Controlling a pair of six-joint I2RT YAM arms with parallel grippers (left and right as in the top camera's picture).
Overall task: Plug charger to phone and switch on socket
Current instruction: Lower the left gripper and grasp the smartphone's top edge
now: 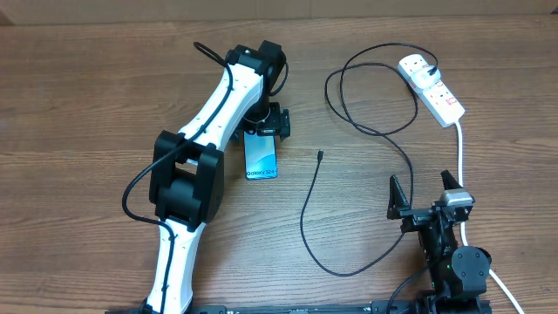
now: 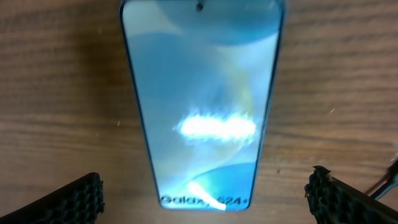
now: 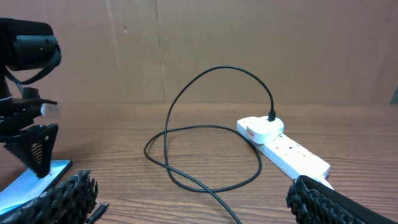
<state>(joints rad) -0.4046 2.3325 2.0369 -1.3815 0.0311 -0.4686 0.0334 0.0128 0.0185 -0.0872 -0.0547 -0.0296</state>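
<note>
The phone (image 1: pixel 261 155) lies flat on the wooden table, its blue screen (image 2: pixel 202 93) up and the "Galaxy S24" end nearest me. My left gripper (image 1: pixel 264 126) hangs open just over its far end, fingers (image 2: pixel 74 199) wide on either side of it. The charger, a thin black cable (image 1: pixel 307 209), loops across the table, and its connector tip (image 1: pixel 320 156) lies loose to the right of the phone. Its other end runs into a white adapter (image 3: pixel 261 127) seated in the socket (image 1: pixel 433 87) at the back right. My right gripper (image 1: pixel 425 194) stands open and empty at the front right.
The socket's thick white cord (image 1: pixel 460 148) runs down the right side, past my right arm. A cardboard wall (image 3: pixel 249 43) stands behind the table. The left arm (image 1: pixel 205 131) slants over the table's left half.
</note>
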